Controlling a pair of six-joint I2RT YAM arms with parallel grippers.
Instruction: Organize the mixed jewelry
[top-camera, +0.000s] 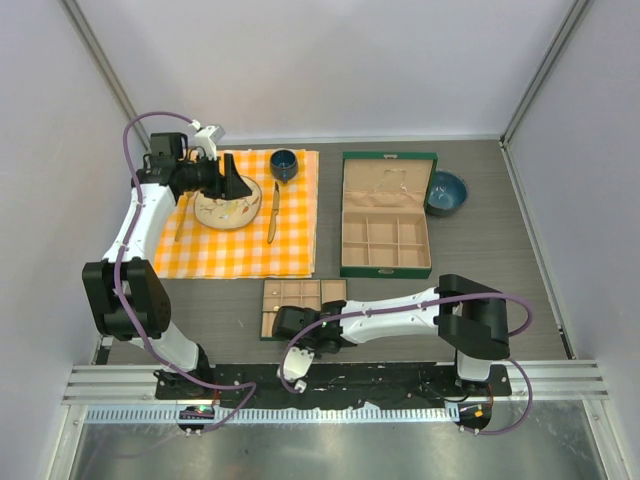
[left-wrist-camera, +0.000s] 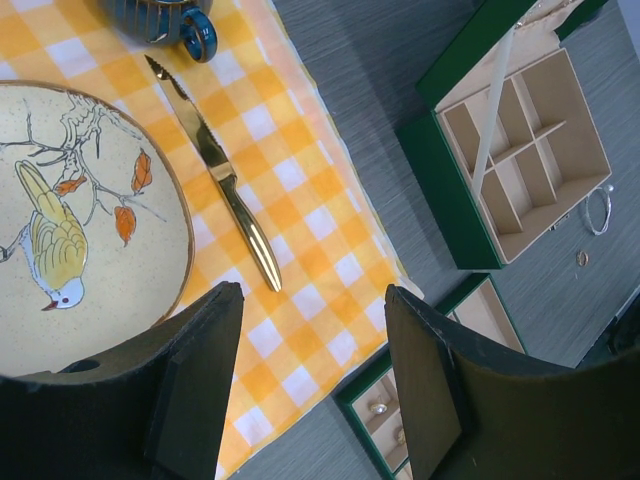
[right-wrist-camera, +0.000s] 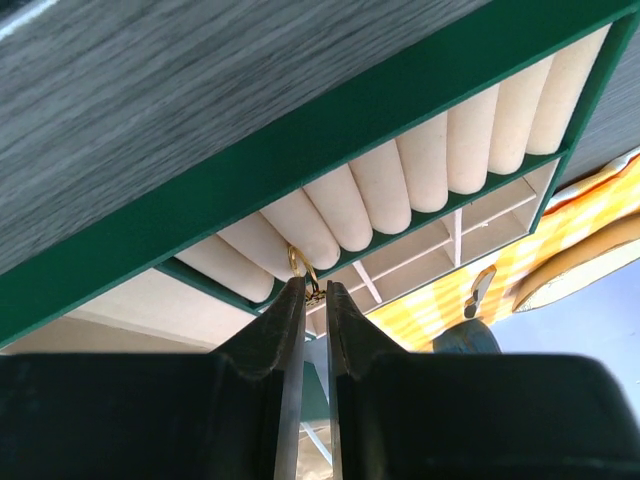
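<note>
One small gold ring (right-wrist-camera: 303, 268) sat pinched at the tips of the right claw (right-wrist-camera: 310, 292), jaws nearly shut on it. The ring met a groove btwn two pale cushion rolls (right-wrist-camera: 400, 190) in the small green tray (top-camera: 325, 293), by the counter's near edge; touching or not, couldn't tell. Little room: the tray's green rim ran along one end of the rolls, dividers along the other. Well apart, toward the far-left corner, the left claw (left-wrist-camera: 310, 298) hovered partly open & empty over the checked cloth (left-wrist-camera: 300, 200).

Bright even overhead light, faint soft shadows, sharp top view, left hand (left-wrist-camera: 312, 295) dark, slightly soft
</note>
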